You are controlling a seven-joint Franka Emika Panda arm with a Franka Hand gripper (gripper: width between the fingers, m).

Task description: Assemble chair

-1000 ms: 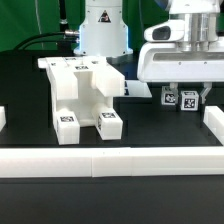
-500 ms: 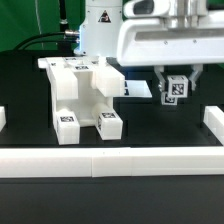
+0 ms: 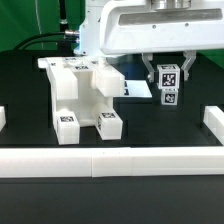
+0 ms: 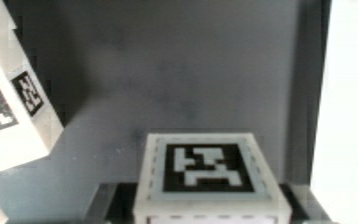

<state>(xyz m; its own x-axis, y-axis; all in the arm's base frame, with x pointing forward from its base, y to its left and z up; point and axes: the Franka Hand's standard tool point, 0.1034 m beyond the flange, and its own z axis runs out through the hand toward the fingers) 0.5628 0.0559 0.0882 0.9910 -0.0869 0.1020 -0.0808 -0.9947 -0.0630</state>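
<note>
**A:** Start out to the exterior view's left of the fingers (image 3: 150,70). What stands there?

**B:** The chair assembly (image 3: 80,100), a blocky white structure resting on the black table (image 3: 150,130). It has a flat top with tags, and two tagged feet facing the border wall (image 3: 100,162). It stands well apart from the fingers and from what they carry.

**A:** And at the gripper (image 3: 168,72) itself?

**B:** The fingers are clamped on a small white block (image 3: 168,85), one on each side of it. The block sits between them, with one square tag level with the fingertips. A second tag below them is on a separate block on the table.

**A:** Does its lower end touch the table?

**B:** No. It ends just below the fingertips, well above the black surface.

**A:** What does the wrist view add?

**B:** The block (image 4: 202,165) sits squarely between the fingers, its tag facing the camera and the dark table beyond it. Another tagged white surface (image 4: 7,100) lies tilted off to one side of them. Which part it is, I cannot tell.

**A:** And to the exterior view's right of the fingers?

**B:** A short end block of the border wall, near the table's edge.
</note>
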